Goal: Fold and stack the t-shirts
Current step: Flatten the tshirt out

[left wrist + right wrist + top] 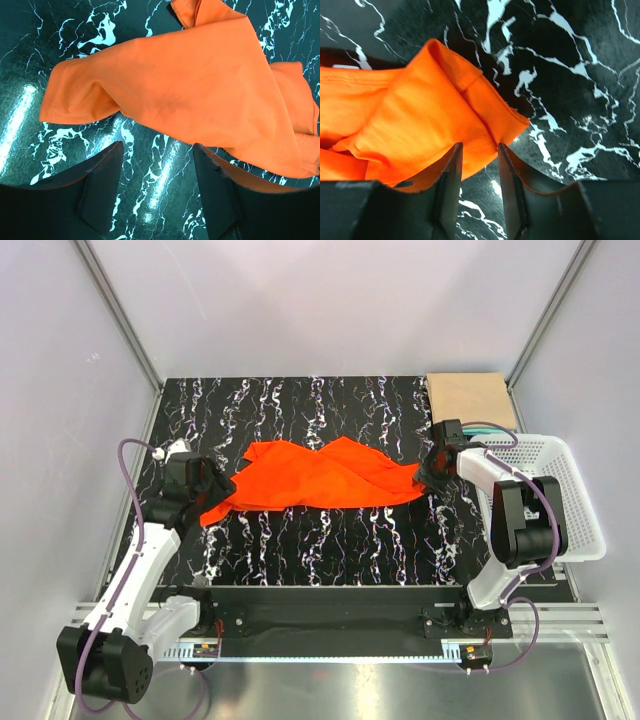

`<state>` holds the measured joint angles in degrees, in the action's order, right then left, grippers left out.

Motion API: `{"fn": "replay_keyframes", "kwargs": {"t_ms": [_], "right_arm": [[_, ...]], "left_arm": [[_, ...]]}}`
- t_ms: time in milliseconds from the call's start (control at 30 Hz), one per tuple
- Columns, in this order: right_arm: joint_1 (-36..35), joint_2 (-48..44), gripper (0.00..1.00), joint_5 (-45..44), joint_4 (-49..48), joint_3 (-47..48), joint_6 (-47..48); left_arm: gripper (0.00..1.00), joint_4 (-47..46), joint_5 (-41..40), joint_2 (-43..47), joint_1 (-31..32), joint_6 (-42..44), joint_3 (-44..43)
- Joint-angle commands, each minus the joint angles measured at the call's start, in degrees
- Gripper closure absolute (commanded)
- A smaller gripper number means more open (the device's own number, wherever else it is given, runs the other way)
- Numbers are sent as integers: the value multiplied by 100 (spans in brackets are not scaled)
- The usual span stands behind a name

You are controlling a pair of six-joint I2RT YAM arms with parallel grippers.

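— Orange t-shirt sits mid-worktop, its long axis running from left edge to right edge?
— Yes. My left claw gapes at its left end. My right claw straddles the right hem, but I cannot tell if it grips.

A bright orange-red cloth t-shirt lies rumpled on the black white-veined bench, left gripper at its left end, right gripper at its right, near a white mesh basket.
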<state>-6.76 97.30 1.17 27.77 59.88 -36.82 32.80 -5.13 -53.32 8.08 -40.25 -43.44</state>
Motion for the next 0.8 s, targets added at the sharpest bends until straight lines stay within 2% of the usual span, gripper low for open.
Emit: {"fn": "replay_keyframes", "kwargs": {"t_ms": [0, 100, 333, 367, 433, 567, 667, 767], "right_arm": [[-9, 52, 59, 41, -351, 59, 34], [-9, 79, 59, 33, -447, 7, 34], [-9, 106, 68, -38, -421, -11, -1], [-9, 97, 73, -38, -430, -20, -18], [-9, 88, 78, -47, -439, -20, -18], [-9, 70, 100, -47, -404, -20, -36], [-9, -140, 100, -21, -255, 67, 16], [-9, -586, 100, 102, 306, 480, 113]], "left_arm": [[37, -274, 161, 6, 1, 131, 29], [37, -335, 187, -20, 1, 123, 72], [37, -370, 187, -47, 1, 105, 125], [37, -388, 187, -47, 1, 96, 125], [37, -405, 187, -47, 1, 88, 134], [37, -414, 187, -47, 1, 70, 169], [37, -484, 213, -82, 1, 79, 213], [36, -415, 48, -265, 1, 123, 38]]}}
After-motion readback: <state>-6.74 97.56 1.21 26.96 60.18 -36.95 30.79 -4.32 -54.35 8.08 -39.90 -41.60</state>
